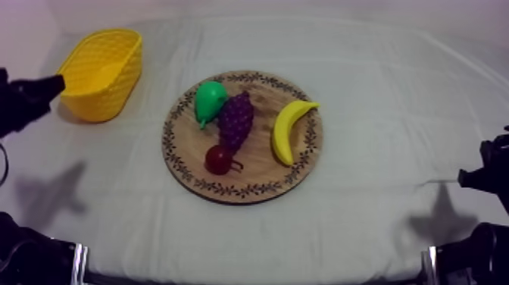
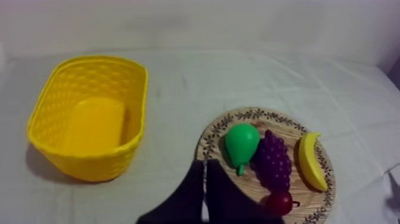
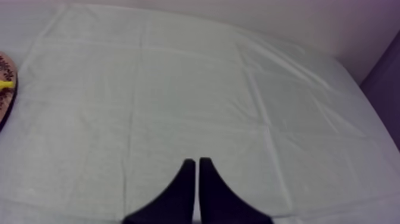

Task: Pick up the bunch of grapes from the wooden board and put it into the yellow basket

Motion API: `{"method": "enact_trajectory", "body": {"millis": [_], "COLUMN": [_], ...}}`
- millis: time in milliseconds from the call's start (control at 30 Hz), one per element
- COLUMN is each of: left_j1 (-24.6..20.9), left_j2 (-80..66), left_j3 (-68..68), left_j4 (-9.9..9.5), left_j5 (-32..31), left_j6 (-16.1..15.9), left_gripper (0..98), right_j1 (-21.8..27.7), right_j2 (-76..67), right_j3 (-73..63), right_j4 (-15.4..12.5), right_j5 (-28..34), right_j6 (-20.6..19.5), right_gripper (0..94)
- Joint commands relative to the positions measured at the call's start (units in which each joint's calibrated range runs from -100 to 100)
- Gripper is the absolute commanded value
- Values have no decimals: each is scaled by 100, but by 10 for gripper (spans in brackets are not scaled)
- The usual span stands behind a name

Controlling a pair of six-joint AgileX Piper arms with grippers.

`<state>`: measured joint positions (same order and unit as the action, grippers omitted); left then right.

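At the left side of the counter [image 1: 379, 91], your left pincer [image 2: 205, 170] hangs beside the yellow basket [image 1: 113, 95], its two fingers pressed together on nothing and pointing toward the wooden board [image 1: 261, 163]. Your right pincer [image 3: 196, 164] is also closed and empty, low at its own side and well apart from the fruit.

The bunch of grapes [image 1: 235, 120] lies near the middle of the board, against the pear [image 1: 210, 98]. The small red fruit [image 1: 219, 158] sits just beside one end of it, and the banana [image 1: 288, 129] lies apart on the other side. The basket holds nothing.

By my reading, you have not yet begun the task. You have yet to reach for the grapes, grasp and lift them, carry them to the basket and let go.
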<state>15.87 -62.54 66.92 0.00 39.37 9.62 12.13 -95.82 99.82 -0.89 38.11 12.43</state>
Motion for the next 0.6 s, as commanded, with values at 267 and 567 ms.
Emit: {"method": "enact_trajectory", "body": {"millis": [267,567], "left_j1": [-218,197], "left_j2": [2647,4522], "left_j3": [-2837,-4809], "left_j4": [655,556], "left_j5": [2199,3707], "left_j6": [-43,271], "left_gripper": [0,0], "right_j1": [-3,-3], "right_j2": [-2,-2], "right_j3": [-5,-5], "right_j4": [-1,-1], "right_j5": [3,3], "right_j6": [2,1], "right_gripper": [3,3]}}
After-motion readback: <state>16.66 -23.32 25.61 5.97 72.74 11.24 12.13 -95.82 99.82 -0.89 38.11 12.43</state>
